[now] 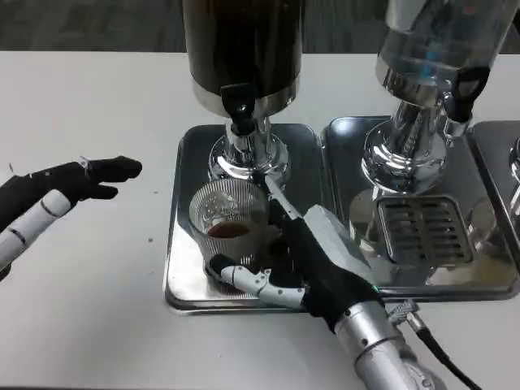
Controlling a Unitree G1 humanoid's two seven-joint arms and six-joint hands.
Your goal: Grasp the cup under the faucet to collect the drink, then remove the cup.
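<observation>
Nearest to me, the right forearm [382, 345] comes up from the bottom edge and ends in the right hand [313, 260], which is held above the tray [180, 276] just right of the cup [230, 227]. Its fingers reach around the cup: the thumb [248, 279] curls around the near side at the base, and the long black fingers [280, 213] run up along the cup's right flank, touching the ribbed glass. The hand is still closing on the cup.

The cup stands upright on the tray, a clear ribbed glass with a shallow pool of dark drink at the bottom. It sits just in front of the faucet [239, 106], slightly left of the chrome base [248, 156] behind it.

Well to the left of the cup, over the bare table [97, 325], the left hand [49, 199] hovers with fingers stretched out toward the cup, apart and holding nothing, clear of the tray.

Behind the cup rises the dark dispenser [244, 49], its black faucet pointing down above the cup's far rim. To the right of the cup, on a second tray [504, 284], a slotted drain grate [424, 230] lies flat, and behind that stands a clear dispenser [435, 49], tilted in view, with its own black faucet [463, 89].
</observation>
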